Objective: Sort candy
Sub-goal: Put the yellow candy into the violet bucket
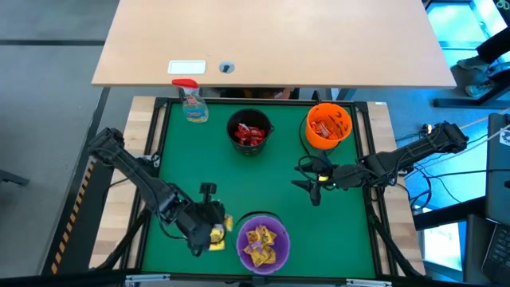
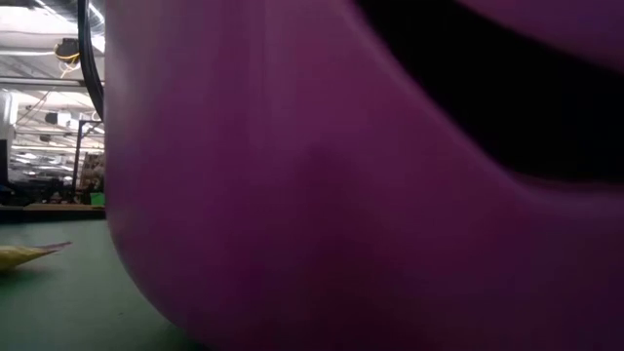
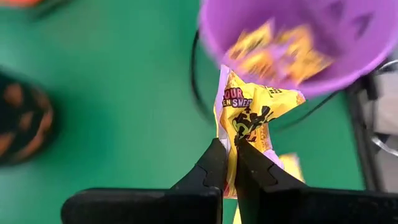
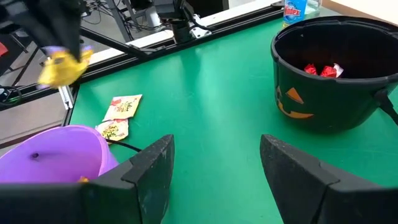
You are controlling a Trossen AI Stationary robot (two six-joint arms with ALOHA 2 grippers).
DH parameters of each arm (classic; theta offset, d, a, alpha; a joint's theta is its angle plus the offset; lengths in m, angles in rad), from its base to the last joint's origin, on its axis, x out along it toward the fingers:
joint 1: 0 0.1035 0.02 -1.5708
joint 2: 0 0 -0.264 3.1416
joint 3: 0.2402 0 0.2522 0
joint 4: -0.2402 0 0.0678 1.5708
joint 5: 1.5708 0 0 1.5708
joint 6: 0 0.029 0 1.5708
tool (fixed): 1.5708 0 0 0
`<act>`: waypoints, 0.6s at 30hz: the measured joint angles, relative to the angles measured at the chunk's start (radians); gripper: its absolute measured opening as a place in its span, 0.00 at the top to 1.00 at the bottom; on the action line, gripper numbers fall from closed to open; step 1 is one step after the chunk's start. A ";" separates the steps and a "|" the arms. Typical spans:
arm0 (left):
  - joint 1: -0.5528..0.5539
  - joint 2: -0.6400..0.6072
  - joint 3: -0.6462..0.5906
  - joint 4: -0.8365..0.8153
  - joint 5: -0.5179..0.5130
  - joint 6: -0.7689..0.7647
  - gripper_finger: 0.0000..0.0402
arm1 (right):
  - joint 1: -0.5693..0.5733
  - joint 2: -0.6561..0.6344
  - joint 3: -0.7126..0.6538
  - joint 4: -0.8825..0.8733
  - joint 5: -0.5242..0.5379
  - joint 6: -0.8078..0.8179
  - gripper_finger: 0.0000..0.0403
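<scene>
My left gripper [image 1: 213,226] is shut on a yellow candy packet [image 3: 255,112] with red and black print. It hangs above the green mat, just left of the purple bowl [image 1: 264,243], which holds several yellow packets. Two more yellow packets [image 4: 124,106] [image 4: 113,129] lie flat on the mat beside that bowl. Red candy lies in the black bowl [image 1: 249,131], and orange candy in the orange bowl [image 1: 328,126]. At the mat's right, below the orange bowl, my right gripper [image 1: 311,185] stands open with nothing between its fingers. My left gripper pinches one end of the yellow packet [image 3: 229,134] between its two fingertips [image 3: 214,163]. The fingers slant down toward the purple bowl. The packet sticks out beyond them, crumpled and lifted clear of the mat, close to the bowl's rim [image 3: 214,46].
A spray bottle [image 1: 191,102] with a red trigger stands at the mat's far left corner. A black frame [image 1: 374,143] edges the mat. There is bare green mat [image 1: 239,179] in the middle between the three bowls. In the low view the purple bowl's wall [image 2: 341,195] fills the picture.
</scene>
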 joint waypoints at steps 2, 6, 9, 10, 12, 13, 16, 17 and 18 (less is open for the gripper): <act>0.002 0.003 0.000 0.084 0.018 0.073 0.99 | 0.000 0.000 0.000 0.000 0.002 0.000 0.41; 0.032 0.015 -0.022 0.343 0.147 0.231 0.99 | 0.000 0.000 0.000 0.001 0.010 0.000 0.41; 0.064 0.019 -0.065 0.491 0.248 0.314 0.99 | 0.000 0.000 0.000 0.007 0.010 0.000 0.41; 0.075 0.019 -0.078 0.542 0.268 0.333 0.99 | 0.000 0.000 0.000 0.006 0.010 0.000 0.41; 0.096 0.018 -0.100 0.601 0.295 0.352 0.99 | 0.000 0.000 0.000 0.007 0.010 0.001 0.41; 0.107 0.018 -0.110 0.620 0.310 0.362 0.99 | 0.000 0.000 0.000 0.006 0.010 0.000 0.41; 0.142 0.034 -0.152 0.709 0.360 0.370 0.99 | 0.000 0.000 0.000 0.006 0.009 0.000 0.41; 0.151 0.041 -0.166 0.735 0.379 0.370 0.99 | 0.000 0.000 0.000 0.007 0.009 0.000 0.41; 0.160 0.050 -0.180 0.761 0.401 0.370 0.99 | 0.000 0.000 0.000 0.006 0.010 0.000 0.41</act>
